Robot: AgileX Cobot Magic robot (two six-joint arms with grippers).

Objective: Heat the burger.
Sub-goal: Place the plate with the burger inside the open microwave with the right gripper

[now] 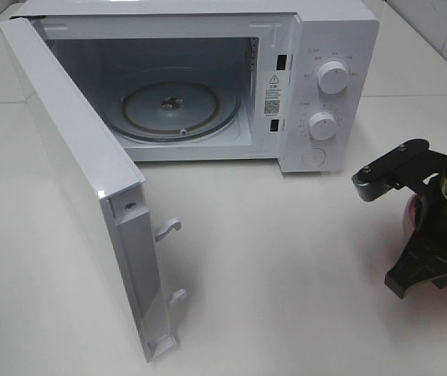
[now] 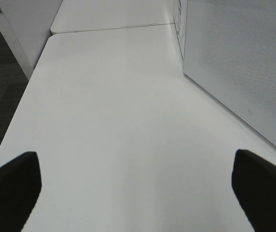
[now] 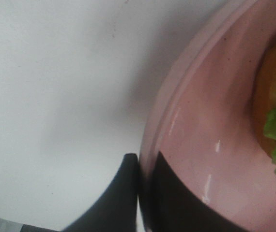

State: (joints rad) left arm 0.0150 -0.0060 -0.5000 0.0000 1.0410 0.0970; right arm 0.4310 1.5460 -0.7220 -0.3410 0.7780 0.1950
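Right gripper clamps pink plate rim, burger aboard, front-right of open microwave; left gripper gapes empty; lift level, carry slowly to microwave's turntable so burger cannot slide.

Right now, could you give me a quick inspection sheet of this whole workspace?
Surface: white table, plain and smooth.
Job's things: microwave with door swung open, glass turntable empty; burger on pink plate, outside the microwave.
Clutter: nothing seen.
Grippers: left gripper open over bare table; right gripper shut on the plate's rim.
Cables: nothing seen.
Surroundings: tiled wall behind; dark floor beside the table.
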